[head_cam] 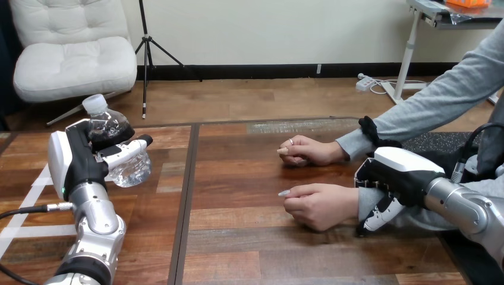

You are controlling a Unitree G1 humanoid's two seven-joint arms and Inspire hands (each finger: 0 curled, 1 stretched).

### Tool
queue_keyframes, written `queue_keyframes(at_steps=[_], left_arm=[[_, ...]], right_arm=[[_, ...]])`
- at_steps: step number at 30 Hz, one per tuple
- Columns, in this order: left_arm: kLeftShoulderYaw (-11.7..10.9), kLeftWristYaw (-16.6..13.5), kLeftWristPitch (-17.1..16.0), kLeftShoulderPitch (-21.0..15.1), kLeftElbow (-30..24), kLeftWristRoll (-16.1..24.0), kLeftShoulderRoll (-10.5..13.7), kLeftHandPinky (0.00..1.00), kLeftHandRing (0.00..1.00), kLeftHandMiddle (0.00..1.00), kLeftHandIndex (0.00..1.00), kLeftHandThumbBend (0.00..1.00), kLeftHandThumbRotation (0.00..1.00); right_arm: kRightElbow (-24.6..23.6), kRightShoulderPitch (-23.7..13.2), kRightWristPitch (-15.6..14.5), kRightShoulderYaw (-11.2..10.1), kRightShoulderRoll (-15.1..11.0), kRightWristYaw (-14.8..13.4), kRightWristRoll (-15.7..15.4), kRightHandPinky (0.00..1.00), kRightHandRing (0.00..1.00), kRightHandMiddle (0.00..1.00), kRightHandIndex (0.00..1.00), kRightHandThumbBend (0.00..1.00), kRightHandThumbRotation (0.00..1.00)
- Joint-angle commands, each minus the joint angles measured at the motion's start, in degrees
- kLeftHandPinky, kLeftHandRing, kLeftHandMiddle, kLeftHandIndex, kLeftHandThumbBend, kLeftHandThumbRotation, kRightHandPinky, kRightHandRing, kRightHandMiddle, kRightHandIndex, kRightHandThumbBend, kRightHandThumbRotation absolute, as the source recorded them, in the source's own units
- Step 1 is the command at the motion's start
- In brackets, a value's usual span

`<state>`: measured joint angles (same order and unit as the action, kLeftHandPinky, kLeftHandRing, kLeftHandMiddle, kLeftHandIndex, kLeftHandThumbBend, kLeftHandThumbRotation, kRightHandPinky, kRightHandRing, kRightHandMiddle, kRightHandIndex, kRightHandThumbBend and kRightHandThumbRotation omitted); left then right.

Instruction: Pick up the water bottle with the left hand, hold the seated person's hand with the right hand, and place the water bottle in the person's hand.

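Left hand (pixel 77 160) near desk (pixel 238 249) left edge, fingers curled round water bottle (pixel 131 169). Bottle lifted, nearly upright, cap up. Person's near hand (pixel 318 205) far right of bottle, in loose fist, thumb side up. Right hand (pixel 398 175) over person's wrist (pixel 364 205), fingers curled round it.
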<state>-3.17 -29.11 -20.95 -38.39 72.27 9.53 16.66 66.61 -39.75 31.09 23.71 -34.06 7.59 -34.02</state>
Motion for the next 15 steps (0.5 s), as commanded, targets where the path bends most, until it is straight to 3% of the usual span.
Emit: queue_keyframes(at_steps=[1, 15], left_arm=[[0.0, -0.5, -1.0, -3.9, -2.8, 0.4, 0.6, 0.32, 0.39, 0.43, 0.48, 0.76, 0.00], [0.0, -0.6, -0.9, -3.9, -2.7, 0.4, 0.6, 0.25, 0.31, 0.36, 0.48, 0.77, 0.00]], right_arm=[[-1.3, -1.3, 0.5, -0.8, 0.1, -1.2, 0.7, 0.26, 0.30, 0.35, 0.35, 0.79, 0.00], [-1.6, -1.3, 0.1, -1.1, 0.1, -0.2, 1.2, 0.27, 0.30, 0.35, 0.35, 0.76, 0.00]])
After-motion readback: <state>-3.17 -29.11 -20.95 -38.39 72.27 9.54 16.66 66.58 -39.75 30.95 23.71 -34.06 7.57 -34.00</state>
